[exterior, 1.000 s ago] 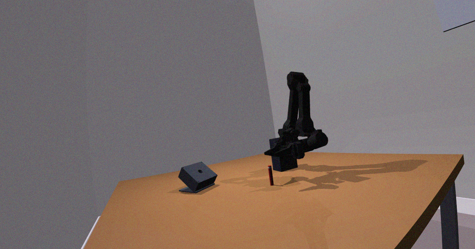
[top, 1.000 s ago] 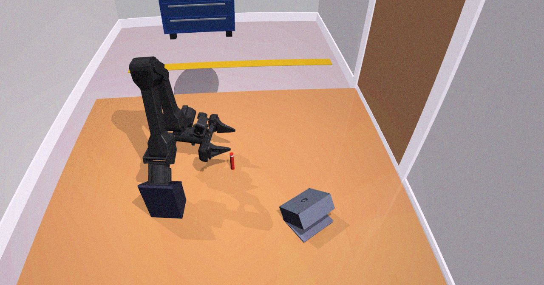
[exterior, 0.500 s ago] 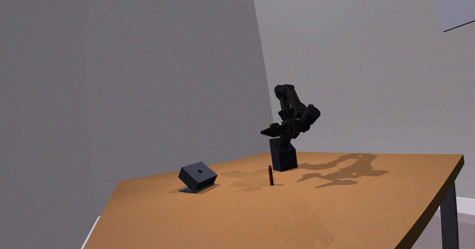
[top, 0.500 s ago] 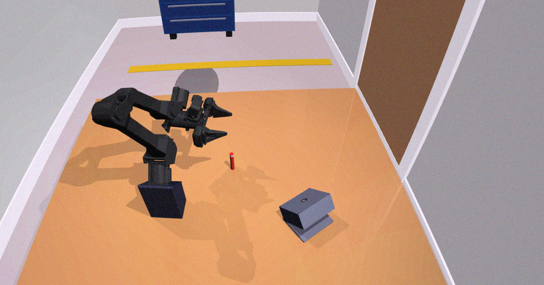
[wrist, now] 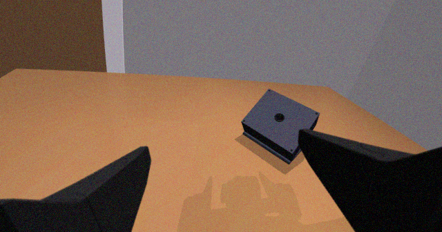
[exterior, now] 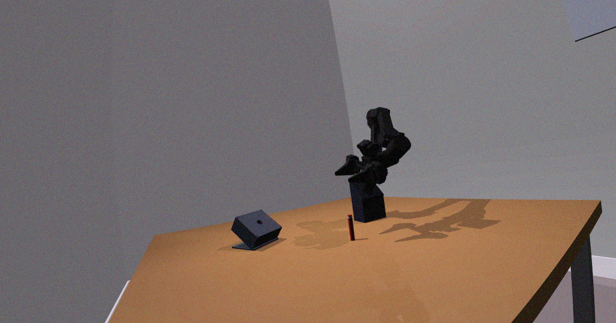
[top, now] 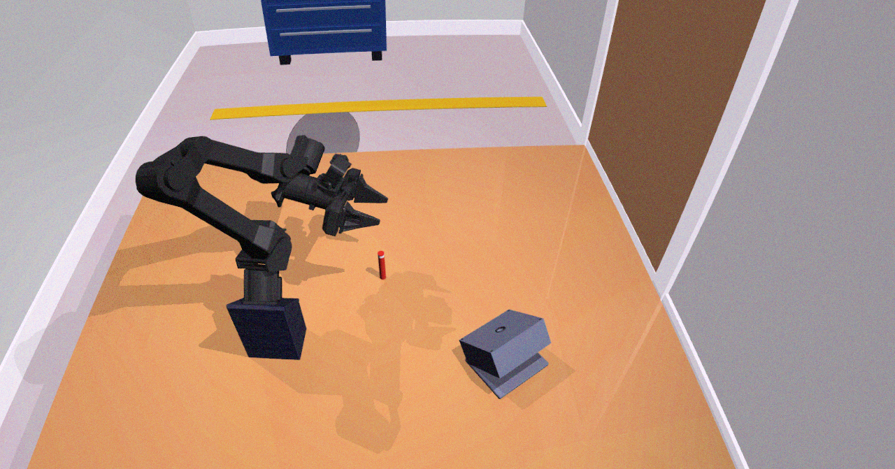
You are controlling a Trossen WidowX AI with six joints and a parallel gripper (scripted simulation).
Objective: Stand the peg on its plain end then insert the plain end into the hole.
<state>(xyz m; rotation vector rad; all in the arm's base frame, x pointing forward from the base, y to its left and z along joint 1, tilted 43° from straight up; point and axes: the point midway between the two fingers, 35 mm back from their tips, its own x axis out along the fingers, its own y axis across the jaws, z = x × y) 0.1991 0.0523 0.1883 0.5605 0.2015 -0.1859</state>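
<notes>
A red peg (top: 382, 267) (exterior: 351, 228) stands upright on the table (top: 500, 228) (exterior: 301, 277) (wrist: 173, 111), its white-banded end up. The peg is not in the wrist view. The grey sloped panel (top: 525, 341) (exterior: 247, 224) (wrist: 269, 104) stands to the right in the top view, and its round hole (top: 500, 329) (exterior: 259, 222) (wrist: 279, 117) faces up at a slant. My gripper (top: 383, 210) (exterior: 342, 177) (wrist: 226, 145) is wide open and empty. It hangs in the air above and behind the peg, clear of it.
The arm's dark base block (top: 268, 330) (exterior: 369, 207) stands to the left of the peg in the top view. The panel's thin foot plate (top: 519, 375) lies flat on the table under the sloped block. The arm's shadows fall around the peg.
</notes>
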